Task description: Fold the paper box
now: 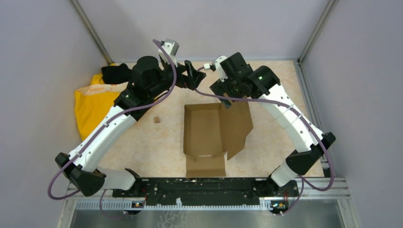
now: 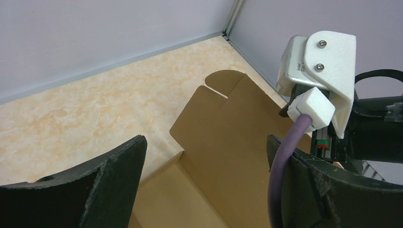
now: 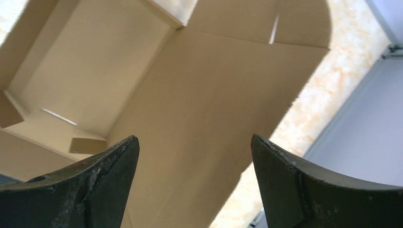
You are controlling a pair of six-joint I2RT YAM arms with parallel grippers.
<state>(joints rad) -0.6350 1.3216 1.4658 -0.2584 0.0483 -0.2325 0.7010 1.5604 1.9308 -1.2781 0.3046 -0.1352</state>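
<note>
Both hands are spread wide and empty. The right hand (image 3: 195, 137) hangs just over the far end of the loose lid panel (image 3: 214, 95), looking down on it. The left hand (image 2: 206, 140) hovers beyond the far edge. The paper box (image 1: 204, 128) lies in the middle of the counter (image 1: 157, 147), tray half formed, long axis running far to near, lid splayed right. The right hand's nearer, so I'd say that lid is its job.

Both arms bent inward, left tool (image 2: 205, 183) spread wide — right tool (image 3: 195, 183) likewise
</note>
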